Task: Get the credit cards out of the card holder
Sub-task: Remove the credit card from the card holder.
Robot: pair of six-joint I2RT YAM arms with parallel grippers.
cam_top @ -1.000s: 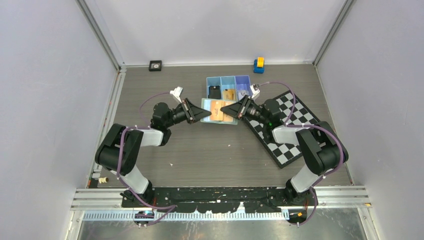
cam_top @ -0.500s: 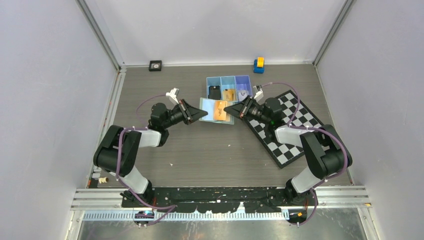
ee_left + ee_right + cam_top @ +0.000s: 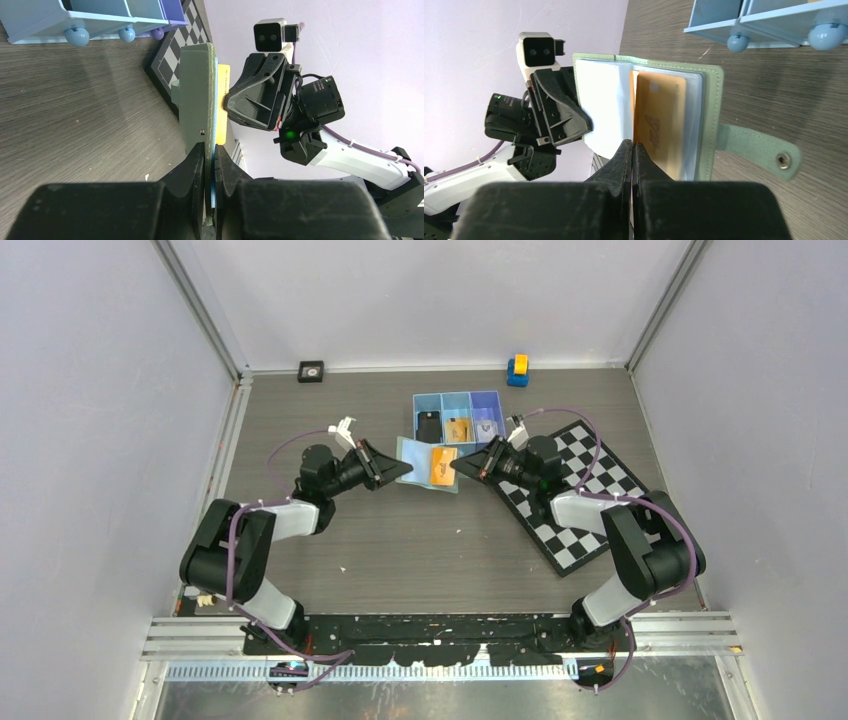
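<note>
Top external shows the small sage-green folding card holder [image 3: 413, 455] spread open between my two grippers, just on the near side of the blue three-compartment plastic tray [image 3: 418, 400] and beside the black-and-white checkered board [image 3: 572, 542]. My left gripper [image 3: 404, 469] is clamped on the holder's left edge. In the left wrist view its fingers [image 3: 197, 162] stand apart only by the thickness of the green cover and pale inner leaf pinched between them. My right gripper [image 3: 460, 468] meets the holder from the opposite side. In the right wrist view its fingers [image 3: 626, 152] are pressed together on the near edge of the thin gold-orange card [image 3: 441, 464], which lies flat among the holder's clear sleeve pages on the tab side. I cannot tell whether sleeve film is caught in that pinch as well. The holder's short green tab [image 3: 758, 151] sticks out sideways over the grey wood-grain table [image 3: 400, 540], its snap stud showing. The holder hangs between my grippers, clear of the table. In the tray, a small black card [image 3: 429, 425] lies in the left compartment, another orange card [image 3: 458, 428] lies in the middle one, and something pale in the right one is too small to make out.
</note>
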